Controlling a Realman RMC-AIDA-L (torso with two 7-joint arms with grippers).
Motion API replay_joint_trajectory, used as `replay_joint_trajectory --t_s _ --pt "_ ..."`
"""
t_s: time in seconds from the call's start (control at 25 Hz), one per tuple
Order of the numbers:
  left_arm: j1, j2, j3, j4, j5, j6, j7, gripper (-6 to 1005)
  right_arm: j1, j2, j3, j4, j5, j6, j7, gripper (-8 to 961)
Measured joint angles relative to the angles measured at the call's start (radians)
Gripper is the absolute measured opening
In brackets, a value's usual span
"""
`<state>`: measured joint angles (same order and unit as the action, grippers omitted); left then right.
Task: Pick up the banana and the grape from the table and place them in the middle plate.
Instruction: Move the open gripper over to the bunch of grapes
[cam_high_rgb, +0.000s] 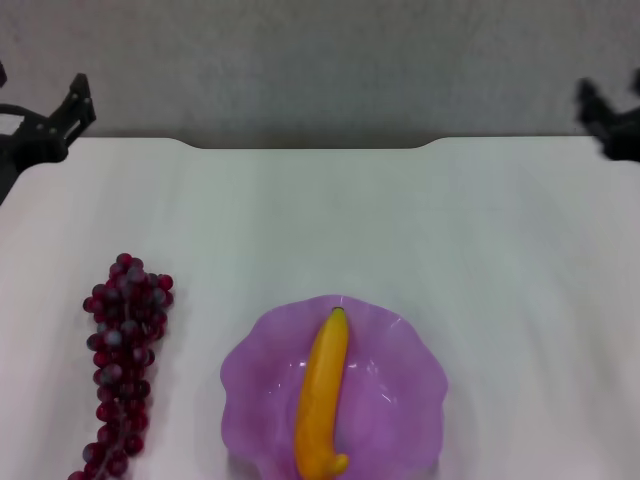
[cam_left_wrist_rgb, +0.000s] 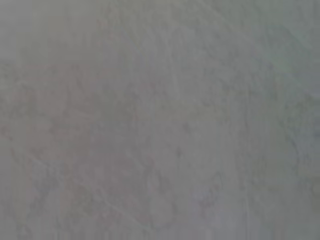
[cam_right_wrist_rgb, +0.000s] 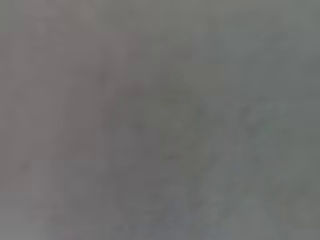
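Observation:
The yellow-orange banana (cam_high_rgb: 323, 398) lies lengthwise in the translucent purple middle plate (cam_high_rgb: 400, 390) at the near centre of the white table (cam_high_rgb: 400, 230). The bunch of dark-red grapes (cam_high_rgb: 122, 360) lies on the table to the left of the plate, apart from it. My left gripper (cam_high_rgb: 72, 108) is raised at the far left edge, away from both fruits. My right gripper (cam_high_rgb: 605, 115) is at the far right edge, partly cut off. Both wrist views show only a blank grey surface.
The table's far edge has a shallow notch (cam_high_rgb: 310, 147) in the middle, with a grey wall behind it.

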<state>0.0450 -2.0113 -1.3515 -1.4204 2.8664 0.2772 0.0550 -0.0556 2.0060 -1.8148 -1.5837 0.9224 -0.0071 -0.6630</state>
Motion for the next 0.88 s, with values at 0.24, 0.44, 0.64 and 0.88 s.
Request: replay_joint_trajectory --t_s 0.24,0.44,0.64,0.88 --pt "-0.009 0.005 -0.011 -0.045 0.004 -0.164 0.023 858 -0.091 -0.001 -0.006 -0.021 0.005 -0.139 0.006 582" --pt "-0.029 -0.002 -0.03 -0.104 -0.003 -0.352 0.068 858 -0.117 -0.002 -0.006 -0.038 0.004 -0.162 0.005 578" --pt "-0.055 -0.015 -0.087 -0.146 -0.027 -0.546 0.078 857 -0.12 -0.001 -0.009 -0.039 0.001 -0.165 0.002 576" --pt "-0.126 -0.017 -0.152 -0.14 -0.04 -0.773 0.075 857 -0.118 -0.001 -0.01 -0.037 0.001 -0.165 0.002 578"
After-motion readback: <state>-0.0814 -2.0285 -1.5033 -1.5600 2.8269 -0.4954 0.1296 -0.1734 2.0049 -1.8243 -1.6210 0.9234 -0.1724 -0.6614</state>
